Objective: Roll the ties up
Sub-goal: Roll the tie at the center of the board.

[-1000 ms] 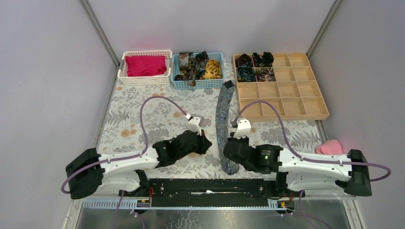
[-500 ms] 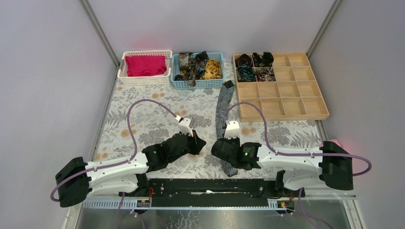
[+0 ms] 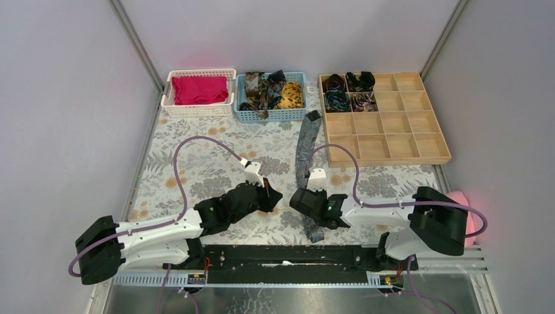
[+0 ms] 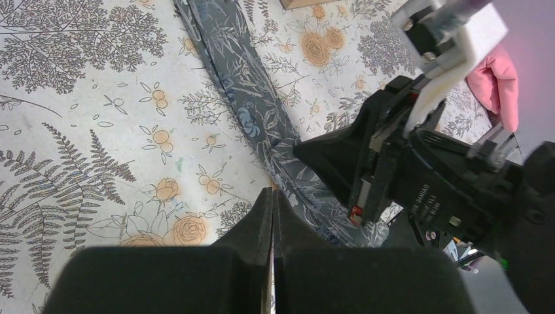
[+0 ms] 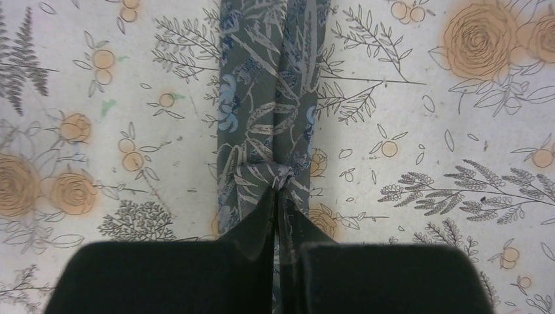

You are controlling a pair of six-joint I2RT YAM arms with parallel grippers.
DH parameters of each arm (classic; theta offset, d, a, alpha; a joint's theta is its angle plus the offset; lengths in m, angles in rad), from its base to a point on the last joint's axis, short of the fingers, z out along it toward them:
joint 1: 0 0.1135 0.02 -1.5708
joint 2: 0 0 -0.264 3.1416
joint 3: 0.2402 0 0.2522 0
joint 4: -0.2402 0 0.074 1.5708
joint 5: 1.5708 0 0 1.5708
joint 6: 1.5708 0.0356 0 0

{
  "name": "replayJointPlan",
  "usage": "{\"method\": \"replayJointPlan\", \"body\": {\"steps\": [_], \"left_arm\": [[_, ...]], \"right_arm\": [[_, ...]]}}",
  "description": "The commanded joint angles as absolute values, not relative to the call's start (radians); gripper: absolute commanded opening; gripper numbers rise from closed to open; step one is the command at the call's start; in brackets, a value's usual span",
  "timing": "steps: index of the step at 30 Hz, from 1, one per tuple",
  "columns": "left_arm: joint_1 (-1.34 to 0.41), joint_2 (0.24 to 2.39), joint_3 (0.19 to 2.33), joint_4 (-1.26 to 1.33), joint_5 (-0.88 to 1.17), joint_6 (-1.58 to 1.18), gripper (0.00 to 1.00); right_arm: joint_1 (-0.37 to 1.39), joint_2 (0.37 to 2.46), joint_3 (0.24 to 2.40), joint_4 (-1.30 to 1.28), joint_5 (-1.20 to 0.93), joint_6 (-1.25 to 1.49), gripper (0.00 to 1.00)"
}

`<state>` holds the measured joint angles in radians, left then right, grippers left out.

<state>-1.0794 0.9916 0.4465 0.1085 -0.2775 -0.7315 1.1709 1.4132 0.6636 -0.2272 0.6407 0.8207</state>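
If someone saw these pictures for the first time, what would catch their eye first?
A long grey floral tie lies stretched down the middle of the flowered table, the right gripper pinching its near part while the shut left gripper sits empty beside it. At the back right, a wooden tray holds four rolled ties.
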Motion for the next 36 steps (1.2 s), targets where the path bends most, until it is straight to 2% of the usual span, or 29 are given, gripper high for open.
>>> {"method": "replayJointPlan", "body": {"steps": [1, 4, 5, 8, 17, 21, 24, 25, 26, 28, 36], "left_arm": [[-1.081, 0.985, 0.43, 0.133, -0.298, -0.732, 0.0], [-1.081, 0.993, 0.427, 0.136, -0.299, -0.735, 0.0], [-1.081, 0.996, 0.426, 0.135, -0.298, -0.735, 0.0], [-1.081, 0.999, 0.426, 0.132, -0.302, -0.734, 0.0], [-1.081, 1.012, 0.435, 0.124, -0.294, -0.737, 0.0], [-1.087, 1.033, 0.479, 0.028, -0.285, -0.785, 0.0], [-1.136, 1.07, 0.535, -0.147, -0.322, -0.84, 0.0], [-1.154, 1.087, 0.551, -0.192, -0.32, -0.87, 0.0], [-1.178, 1.103, 0.566, -0.237, -0.319, -0.892, 0.0], [-1.233, 1.148, 0.594, -0.309, -0.329, -0.934, 0.0], [-1.434, 1.368, 0.671, -0.341, -0.325, -1.042, 0.0]], "right_arm": [[1.147, 1.456, 0.642, -0.136, 0.597, 0.808, 0.0], [1.146, 1.501, 0.656, -0.138, 0.577, 0.804, 0.0], [1.146, 1.516, 0.664, -0.147, 0.574, 0.805, 0.06], [1.146, 1.527, 0.688, -0.162, 0.572, 0.793, 0.32], [1.147, 1.353, 0.789, -0.309, 0.67, 0.738, 0.53], [1.147, 1.24, 0.786, -0.392, 0.69, 0.78, 0.56], [1.147, 1.144, 0.727, -0.42, 0.666, 0.812, 0.51], [1.147, 1.108, 0.709, -0.427, 0.657, 0.818, 0.43], [1.147, 1.086, 0.695, -0.448, 0.653, 0.832, 0.26], [1.147, 1.057, 0.67, -0.5, 0.639, 0.862, 0.0], [1.209, 1.066, 0.54, -0.459, 0.529, 0.954, 0.0]]}}
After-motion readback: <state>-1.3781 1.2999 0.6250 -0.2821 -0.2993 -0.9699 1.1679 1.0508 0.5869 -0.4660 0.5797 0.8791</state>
